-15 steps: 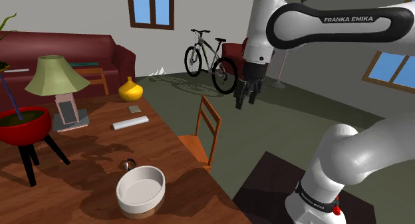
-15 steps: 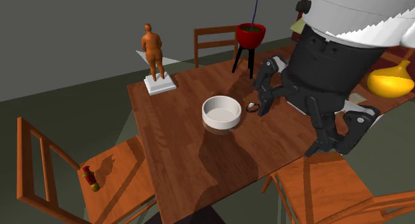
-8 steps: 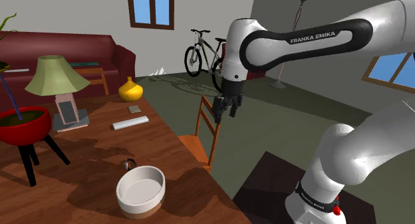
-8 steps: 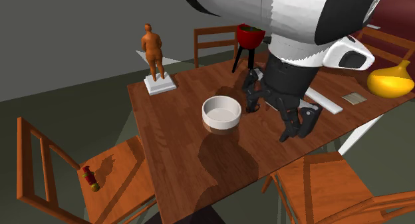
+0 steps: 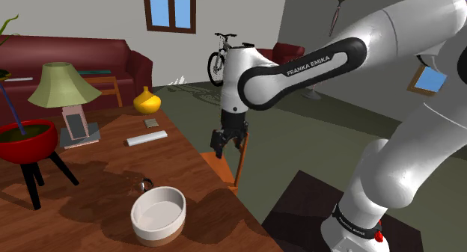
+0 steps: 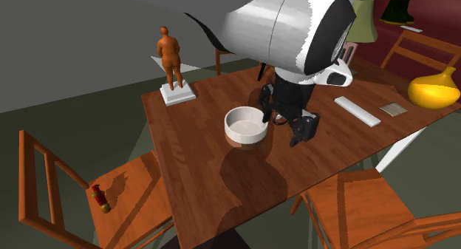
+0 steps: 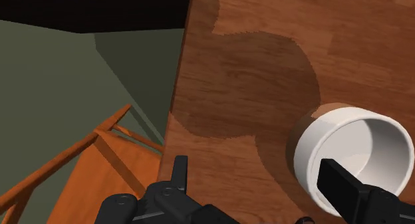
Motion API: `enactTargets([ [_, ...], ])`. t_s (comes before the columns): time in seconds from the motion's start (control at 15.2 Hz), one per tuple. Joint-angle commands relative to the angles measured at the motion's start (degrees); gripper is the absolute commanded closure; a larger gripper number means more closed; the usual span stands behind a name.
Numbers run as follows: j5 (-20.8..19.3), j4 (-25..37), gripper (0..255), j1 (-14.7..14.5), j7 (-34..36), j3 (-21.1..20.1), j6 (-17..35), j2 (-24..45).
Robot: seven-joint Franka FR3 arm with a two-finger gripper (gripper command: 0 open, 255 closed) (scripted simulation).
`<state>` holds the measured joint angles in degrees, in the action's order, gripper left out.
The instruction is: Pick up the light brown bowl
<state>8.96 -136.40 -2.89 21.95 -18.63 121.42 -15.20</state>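
The bowl is white inside with a light brown band round its base. It stands upright on the wooden table near the front edge. My gripper hangs open above the table's edge beside a chair, higher than the bowl and off to the shoulder view's right. In the second exterior view the gripper hovers just right of the bowl. In the wrist view the bowl lies by one fingertip, and the gripper has nothing between its fingers.
A small ring-shaped object lies just behind the bowl. A red planter on black legs, a lamp, a yellow vase and a white bar stand further back. A figurine occupies one corner. Wooden chairs flank the table.
The arm has swung down and towards the table. The gripper dropped from high over the floor to just above the table's edge near the bowl. The bowl has not moved.
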Motion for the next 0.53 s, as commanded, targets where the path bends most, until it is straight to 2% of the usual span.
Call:
enactTargets([
  [0.0, -1.3, 1.9, 0, -0.2, 2.6, -1.7, 2.8, 4.7],
  [0.46, -9.6, 10.4, 0, -1.6, 12.1, -4.8, 9.6, 21.1],
])
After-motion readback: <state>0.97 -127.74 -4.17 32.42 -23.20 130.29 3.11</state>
